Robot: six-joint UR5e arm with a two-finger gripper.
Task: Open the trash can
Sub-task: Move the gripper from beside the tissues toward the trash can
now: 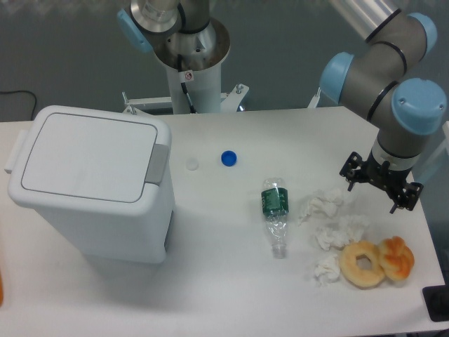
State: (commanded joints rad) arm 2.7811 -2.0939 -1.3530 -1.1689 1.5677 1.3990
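1. Stood at the left end of the white table [210, 295]: trash can [91, 186], large, white and boxy, upright, with rounded corners.
2. Lay flat and closed on top of it: lid [88, 158], with a grey push tab [158, 163] on its right edge, facing the middle of the table.
3. Hovered over the right side of the table, well apart from the trash can: gripper [382, 188], black, hanging from a grey and light-blue arm [393, 63].
4. Jaws spread apart, holding nothing.
5. Lay near the middle of the table: clear plastic bottle [276, 214] with a green label, on its side, mouth toward the near edge.
6. Sat just behind the bottle: blue cap [229, 159], and left of that a small white cap [192, 164].
7. Scattered right of the bottle, below the gripper: crumpled tissues [333, 225].
8. Rested near the front right corner, touching each other: ring doughnut [363, 264] and a smaller orange-brown pastry [397, 258].
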